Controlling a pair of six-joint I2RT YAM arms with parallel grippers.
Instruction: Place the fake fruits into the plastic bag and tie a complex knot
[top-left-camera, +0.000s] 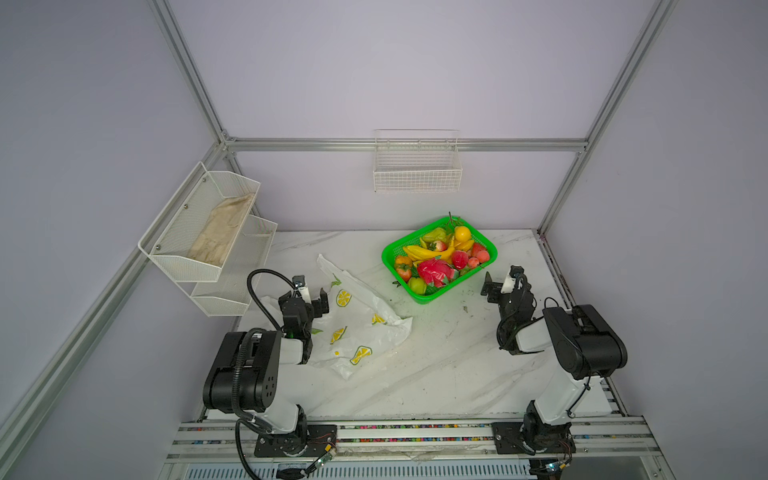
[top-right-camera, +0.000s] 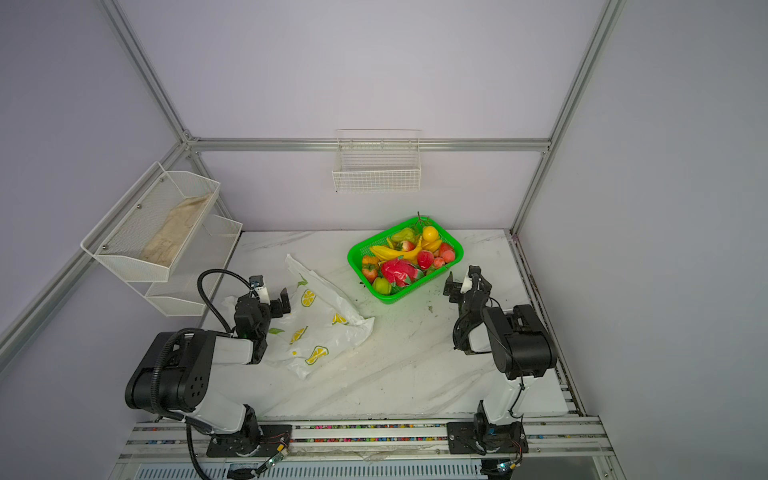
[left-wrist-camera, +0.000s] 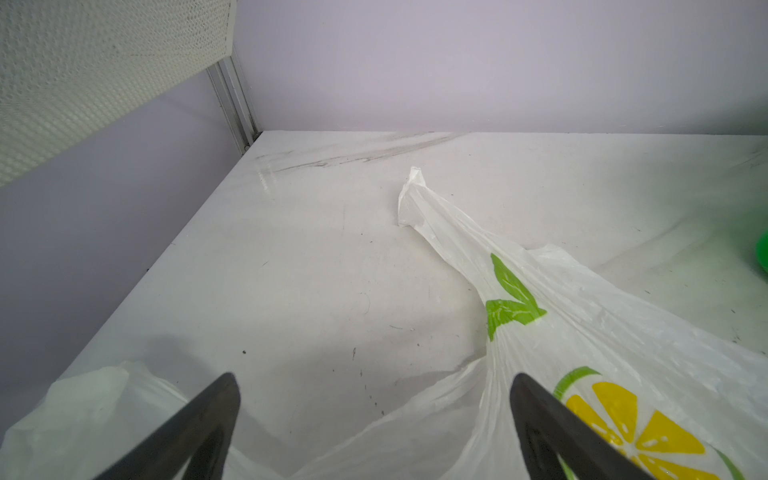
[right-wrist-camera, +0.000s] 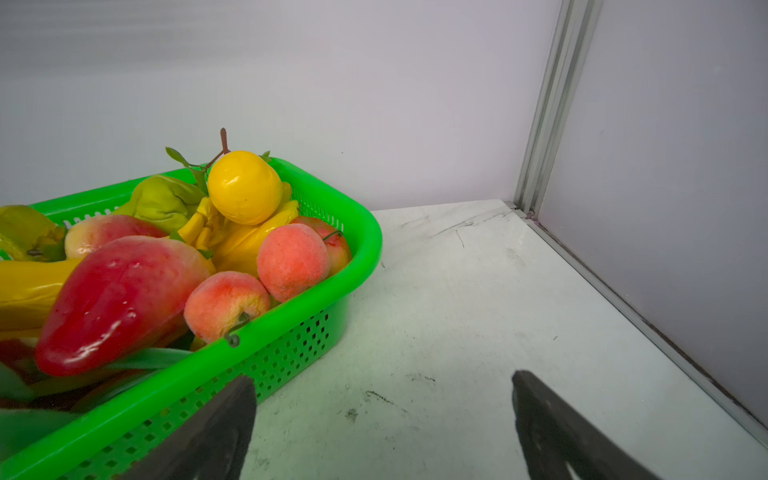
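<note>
The plastic bag (top-left-camera: 361, 328) (top-right-camera: 324, 328) lies crumpled and flat on the left half of the marble table, white with lemon prints, one handle (left-wrist-camera: 415, 199) stretched toward the back wall. The fake fruits (top-left-camera: 440, 257) (top-right-camera: 405, 259) (right-wrist-camera: 124, 291) are piled in a green basket (top-left-camera: 490, 249) (top-right-camera: 353, 253) (right-wrist-camera: 357, 266) at the back right. My left gripper (top-left-camera: 311, 291) (top-right-camera: 272, 291) (left-wrist-camera: 374, 380) hovers open over the bag's left edge, with nothing between its fingers. My right gripper (top-left-camera: 502, 279) (top-right-camera: 462, 279) (right-wrist-camera: 382, 378) stands open beside the basket's right corner, over bare table.
A white mesh shelf (top-left-camera: 187, 257) on the left wall holds a beige cloth (top-left-camera: 220, 232) and overhangs the table's left edge. A white wire basket (top-left-camera: 417, 166) hangs on the back wall. Aluminium frame posts mark the back corners.
</note>
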